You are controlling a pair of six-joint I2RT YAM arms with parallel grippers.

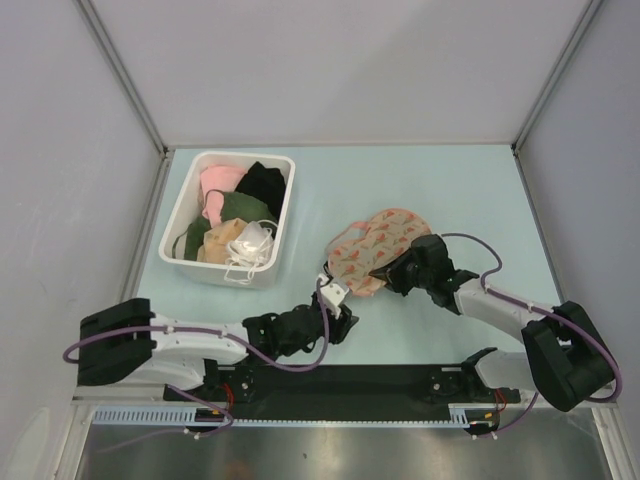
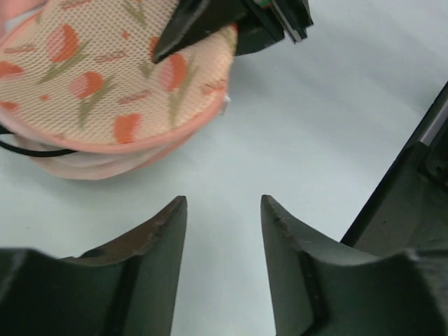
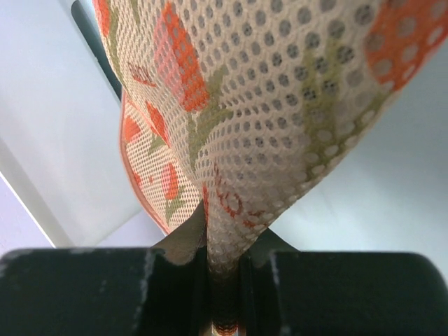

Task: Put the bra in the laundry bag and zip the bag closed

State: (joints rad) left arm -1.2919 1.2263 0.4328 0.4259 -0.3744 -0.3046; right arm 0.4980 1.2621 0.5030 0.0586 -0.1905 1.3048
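The laundry bag [image 1: 375, 250] is an oval beige-pink mesh pouch with orange-red print, lying mid-table with its halves folded together. My right gripper [image 1: 392, 268] is shut on a fold of its mesh [image 3: 231, 140] at the pouch's near right side and lifts that part a little. A thin black strap [image 2: 35, 151] of the bra sticks out between the pouch halves; the rest of the bra is hidden. My left gripper [image 1: 345, 312] is open and empty, its fingertips [image 2: 175, 210] low over bare table just in front of the pouch [image 2: 98, 77].
A white rectangular bin [image 1: 180, 210] stands at the back left, holding pink, green, black and white garments. The enclosure's walls ring the table. The right gripper's black finger [image 2: 203, 24] shows at the top of the left wrist view.
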